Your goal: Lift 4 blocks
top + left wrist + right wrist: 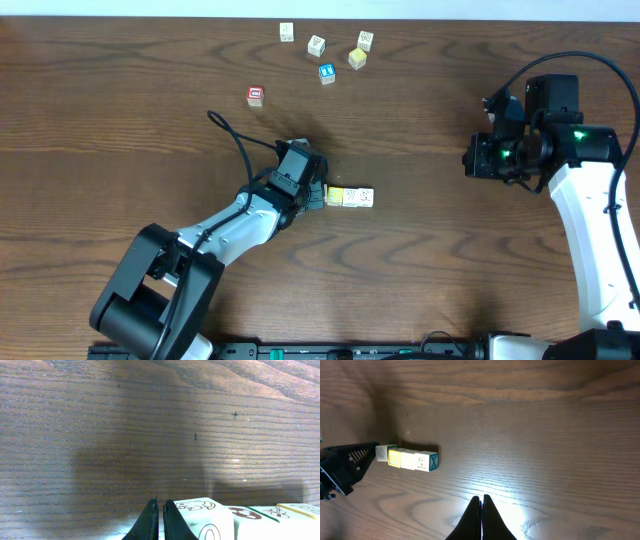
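Note:
A row of blocks (352,197) lies end to end at mid table: white, pale yellow, white, and a white one with a blue X on its end face. The right wrist view shows this row (407,458) at its left. My left gripper (318,196) is shut with nothing between its fingers, and its tip rests against the row's left end. In the left wrist view the shut gripper (160,505) stands just left of the first white block (205,515). My right gripper (476,160) hangs far to the right of the row. It is also shut (481,498) and holds nothing.
Loose cubes lie at the back of the table: white ones (287,32) (316,45) (365,40), a yellow one (357,58), a blue-faced one (326,73) and a red-faced one (255,96). A black cable (235,140) trails behind the left arm.

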Motion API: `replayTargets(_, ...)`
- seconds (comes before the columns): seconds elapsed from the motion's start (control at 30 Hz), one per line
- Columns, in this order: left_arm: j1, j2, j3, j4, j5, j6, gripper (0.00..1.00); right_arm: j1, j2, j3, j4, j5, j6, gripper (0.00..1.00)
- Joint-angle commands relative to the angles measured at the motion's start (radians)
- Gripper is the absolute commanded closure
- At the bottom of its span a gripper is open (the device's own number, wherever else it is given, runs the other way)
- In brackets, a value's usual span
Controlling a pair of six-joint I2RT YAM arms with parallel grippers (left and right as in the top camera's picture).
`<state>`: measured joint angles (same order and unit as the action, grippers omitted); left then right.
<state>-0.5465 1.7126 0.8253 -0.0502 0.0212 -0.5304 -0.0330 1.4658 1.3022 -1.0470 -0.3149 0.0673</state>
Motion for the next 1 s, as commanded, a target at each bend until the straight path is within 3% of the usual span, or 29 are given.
replayTargets(0.0, -0.003, -0.001, 0.022, 0.008, 0.022, 0.048, 0.93, 0.021, -0.002, -0.003, 0.003, -0.008, 0.007, 0.99)
replayTargets(0.97, 0.045, -0.002, 0.022, 0.01, 0.001, 0.067, 0.93, 0.021, -0.002, -0.003, 0.008, -0.008, 0.006, 0.99)
